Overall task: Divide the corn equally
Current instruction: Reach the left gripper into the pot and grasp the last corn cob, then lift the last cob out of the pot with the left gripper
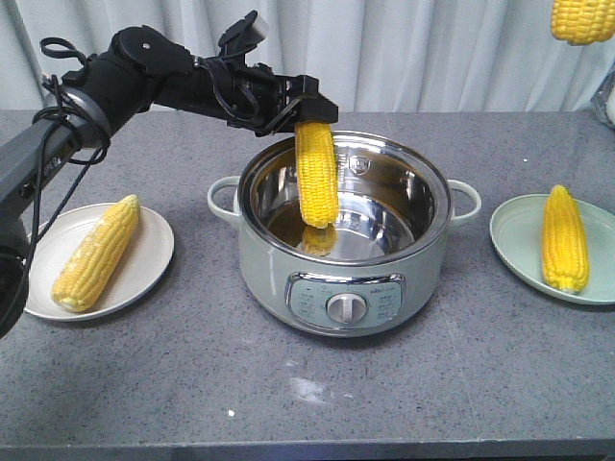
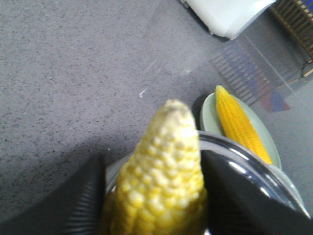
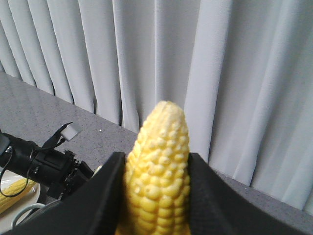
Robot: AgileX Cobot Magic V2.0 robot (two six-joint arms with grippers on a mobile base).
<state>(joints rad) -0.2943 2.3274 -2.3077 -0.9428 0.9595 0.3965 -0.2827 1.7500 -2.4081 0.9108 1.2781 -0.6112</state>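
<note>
A corn cob (image 1: pixel 317 175) hangs upright in the mouth of the steel pot (image 1: pixel 274 279), its lower end down inside, and my left gripper (image 1: pixel 312 113) is shut on its top. The left wrist view shows that pale cob (image 2: pixel 164 181) clamped between the black fingers (image 2: pixel 83 205), with my left gripper (image 2: pixel 154 161) over the pot rim (image 2: pixel 244 152). My right gripper (image 3: pixel 157 159) is shut on a second cob (image 3: pixel 161 181), held high; only that cob's end (image 1: pixel 583 19) shows at the front view's top right. Another cob (image 1: pixel 96 252) lies on the left plate (image 1: pixel 144 259), and one more (image 1: pixel 564 238) on the right plate (image 1: pixel 514 235).
The pot has side handles (image 1: pixel 223 197) and a front control knob (image 1: pixel 344 307). A white curtain (image 3: pixel 205 63) hangs behind the grey counter. A white appliance (image 2: pixel 230 14) sits past the right plate (image 2: pixel 208 115). The left arm (image 3: pixel 44 164) reaches over the pot from the left.
</note>
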